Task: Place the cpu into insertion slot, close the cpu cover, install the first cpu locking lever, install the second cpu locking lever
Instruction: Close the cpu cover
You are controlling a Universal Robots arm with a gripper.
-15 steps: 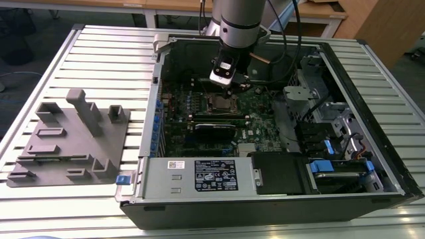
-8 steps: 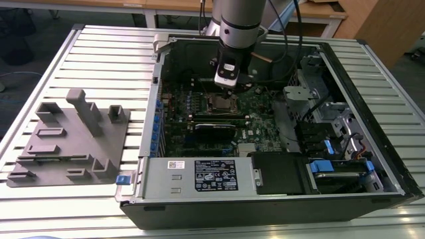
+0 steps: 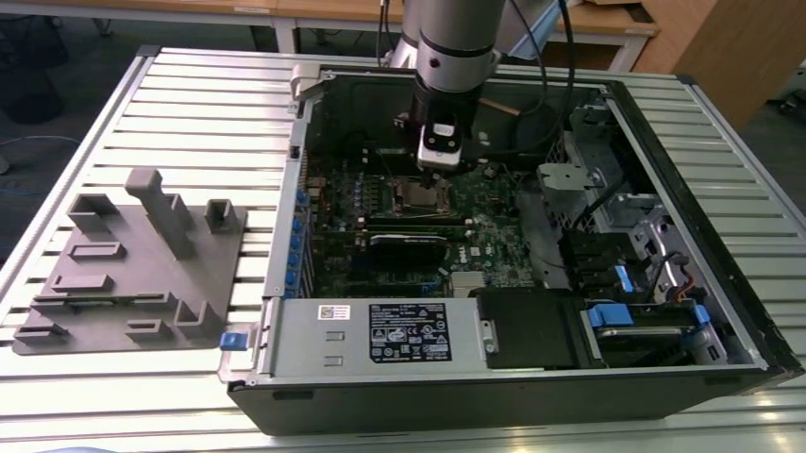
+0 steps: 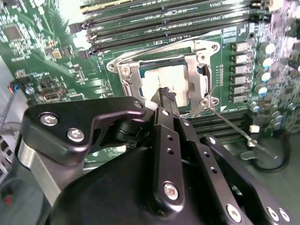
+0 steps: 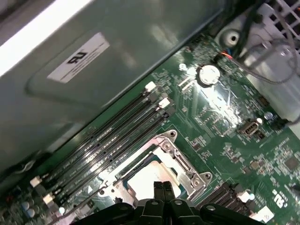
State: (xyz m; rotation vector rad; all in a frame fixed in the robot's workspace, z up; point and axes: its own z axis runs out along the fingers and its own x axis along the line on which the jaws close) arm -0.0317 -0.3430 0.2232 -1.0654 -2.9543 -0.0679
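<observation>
One claw [image 4: 167, 95], pressed together, at the cpu [image 4: 154, 82]; slatted table [image 3: 189, 104], wooden desks [image 3: 330, 11] behind

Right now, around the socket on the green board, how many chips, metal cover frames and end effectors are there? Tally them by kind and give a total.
cpu: 1
cpu cover: 1
end effector: 1
Total: 3
</observation>
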